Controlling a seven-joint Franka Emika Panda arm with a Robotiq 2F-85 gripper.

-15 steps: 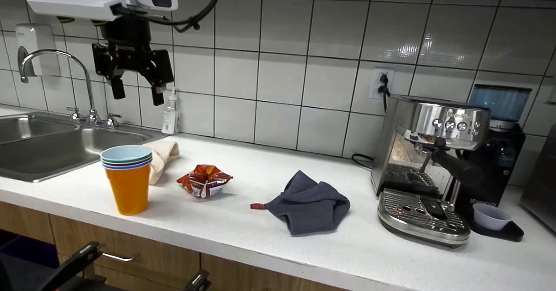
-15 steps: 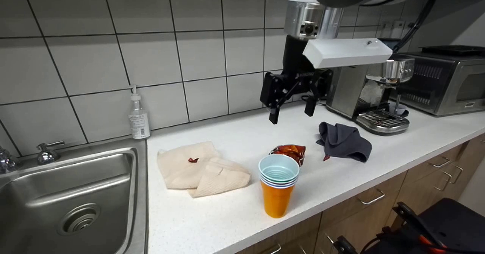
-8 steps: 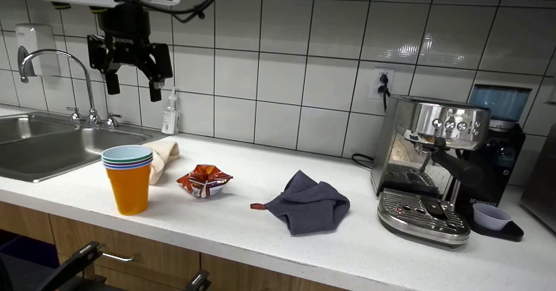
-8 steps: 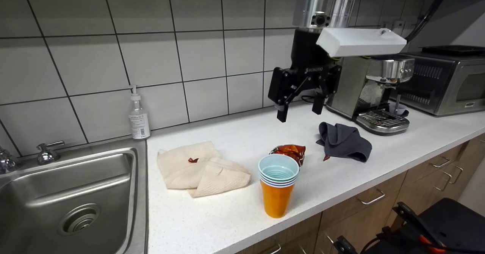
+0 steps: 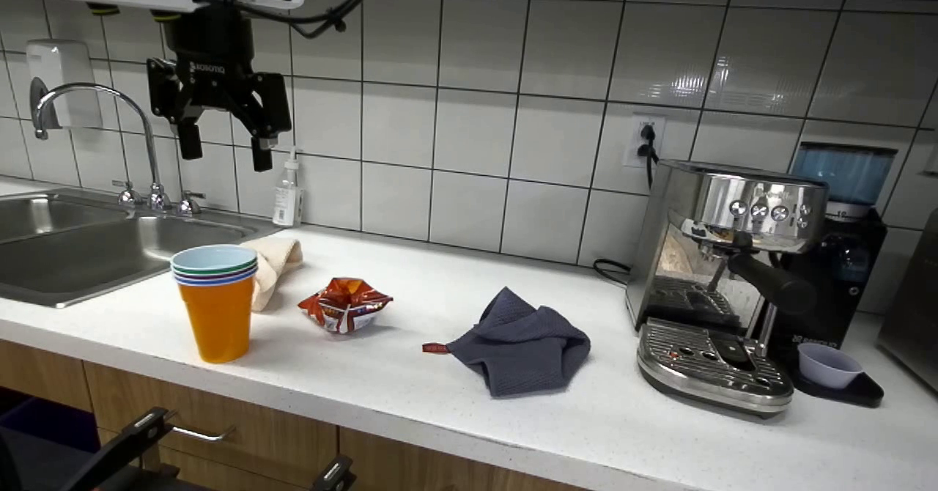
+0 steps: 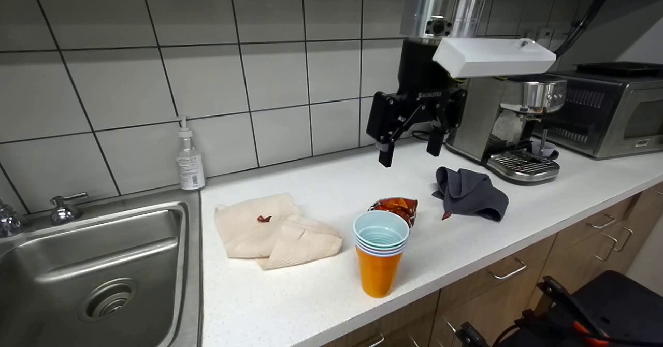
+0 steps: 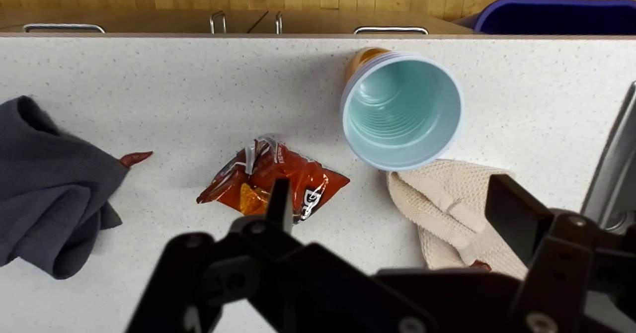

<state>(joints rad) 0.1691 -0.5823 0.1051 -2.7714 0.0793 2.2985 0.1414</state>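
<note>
The hand (image 5: 226,155) is held empty, jaws spread, upper left in an exterior view — high, apparently, to clear the cups (image 5: 218,315), nested as one upright stack at lower left, and the crumpled snack bag (image 5: 344,305) on the counter (image 5: 432,278) near them.

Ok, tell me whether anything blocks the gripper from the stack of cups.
Nothing visible does. The open gripper hangs above the counter, and the stack of cups stands with its top uncovered. The red snack bag lies low to one side, seemingly clear of the path.
</note>
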